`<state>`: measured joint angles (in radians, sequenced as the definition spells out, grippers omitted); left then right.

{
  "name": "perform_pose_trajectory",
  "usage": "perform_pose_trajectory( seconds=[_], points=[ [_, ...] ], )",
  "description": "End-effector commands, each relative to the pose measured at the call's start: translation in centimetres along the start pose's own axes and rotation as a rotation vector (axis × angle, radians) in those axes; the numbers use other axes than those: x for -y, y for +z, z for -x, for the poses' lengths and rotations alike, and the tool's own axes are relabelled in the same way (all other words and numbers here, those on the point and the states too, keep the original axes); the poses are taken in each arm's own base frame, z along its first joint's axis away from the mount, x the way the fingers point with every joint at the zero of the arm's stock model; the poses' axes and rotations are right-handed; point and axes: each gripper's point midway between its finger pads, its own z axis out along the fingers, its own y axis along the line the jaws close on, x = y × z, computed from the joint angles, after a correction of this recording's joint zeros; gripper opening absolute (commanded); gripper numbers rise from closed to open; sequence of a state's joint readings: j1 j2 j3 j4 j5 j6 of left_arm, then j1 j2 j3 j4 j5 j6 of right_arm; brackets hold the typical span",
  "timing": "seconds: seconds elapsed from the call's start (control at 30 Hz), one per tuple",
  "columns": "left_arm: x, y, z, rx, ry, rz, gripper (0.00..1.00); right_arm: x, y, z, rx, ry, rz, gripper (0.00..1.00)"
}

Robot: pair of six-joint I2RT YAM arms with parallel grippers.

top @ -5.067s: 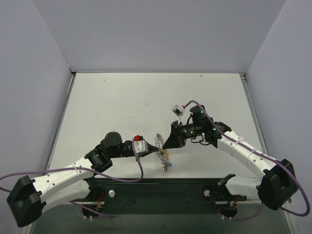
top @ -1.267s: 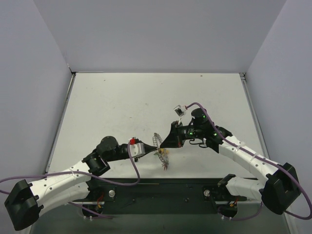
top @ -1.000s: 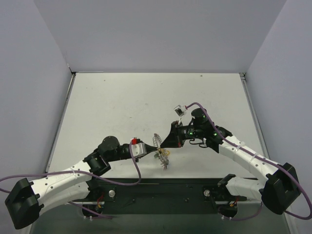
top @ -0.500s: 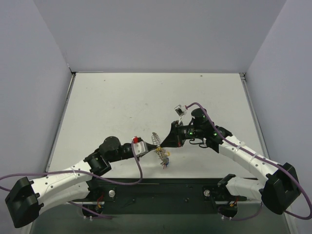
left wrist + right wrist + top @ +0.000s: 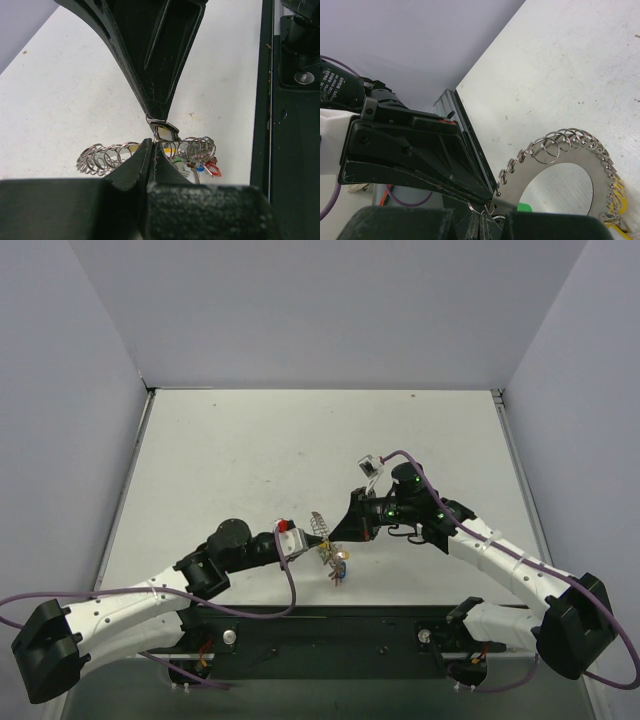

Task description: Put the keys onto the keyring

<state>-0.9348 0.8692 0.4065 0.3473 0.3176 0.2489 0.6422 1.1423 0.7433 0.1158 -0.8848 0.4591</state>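
The grey coil-banded metal keyring [image 5: 566, 160] sits between left gripper [image 5: 152, 149] and right gripper [image 5: 481, 222], both clamped on its rim; the arms reach inward, fingertips nearly meeting.

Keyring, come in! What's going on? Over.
Left end effector and right end effector both shut on keyring. Keys bunched at one side. Nothing blocking.

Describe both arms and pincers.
The left arm and right arm have white links and black joints, each trailed by a purple cable. The left pincer and right pincer are black, tapering to points. A red-topped white block sits behind the left pincer; green lights glow on the right arm.
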Motion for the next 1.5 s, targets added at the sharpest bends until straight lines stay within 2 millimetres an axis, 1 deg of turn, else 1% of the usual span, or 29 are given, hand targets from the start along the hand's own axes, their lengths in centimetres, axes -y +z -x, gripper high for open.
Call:
perform_pose_trajectory(
  seconds=[0.0,0.17,0.4,0.73,0.83,0.87,0.9,0.93,0.97,1.0,1.03,1.2,1.37,1.43,1.47],
  points=[
    [-1.5,0.2,2.9,0.062,0.049,0.054,0.00,-2.8,0.0,1.1,0.012,-0.045,0.102,0.00],
    [-1.3,0.5,3.1,0.056,0.057,0.056,0.00,-2.9,0.2,1.4,0.017,-0.041,0.116,0.00],
    [-1.1,0.9,2.6,0.026,0.073,0.058,0.00,-3.4,0.2,1.5,0.014,-0.034,0.134,0.00],
    [-1.8,0.6,2.5,0.012,0.074,0.108,0.00,-4.1,0.0,1.8,0.015,-0.030,0.147,0.00],
    [-1.8,0.7,2.4,0.006,0.073,0.113,0.00,-3.8,0.1,1.6,0.007,-0.022,0.126,0.00],
    [-1.8,0.7,2.7,0.008,0.074,0.113,0.00,-3.8,0.1,1.6,0.002,-0.028,0.119,0.00],
    [-1.9,0.8,2.6,-0.001,0.068,0.119,0.00,-3.6,0.2,1.9,0.010,-0.040,0.098,0.00],
    [-2.0,0.8,2.5,-0.006,0.062,0.122,0.00,-3.3,0.3,1.6,-0.002,-0.032,0.075,0.00],
    [-2.1,0.8,2.7,-0.008,0.059,0.125,0.00,-3.5,0.4,1.4,-0.014,-0.042,0.072,0.00],
    [-2.2,0.9,2.6,-0.014,0.055,0.131,0.00,-3.4,0.6,1.7,-0.011,-0.056,0.055,0.00],
    [-2.3,0.9,2.7,-0.015,0.053,0.134,0.00,-3.3,0.7,1.3,-0.026,-0.051,0.045,0.00],
    [-2.6,1.0,2.9,-0.016,0.044,0.159,0.00,-3.9,1.3,1.2,-0.035,-0.056,0.044,0.00],
    [-3.0,1.0,3.1,-0.003,0.029,0.186,0.00,-3.2,1.5,1.2,-0.043,-0.060,-0.010,0.00],
    [-3.2,0.9,3.2,0.002,0.027,0.199,0.00,-3.4,1.5,0.7,-0.074,-0.058,-0.023,0.00],
    [-3.3,0.9,3.3,0.008,0.020,0.209,0.00,-3.4,1.5,0.8,-0.075,-0.065,-0.031,0.00]
  ],
)
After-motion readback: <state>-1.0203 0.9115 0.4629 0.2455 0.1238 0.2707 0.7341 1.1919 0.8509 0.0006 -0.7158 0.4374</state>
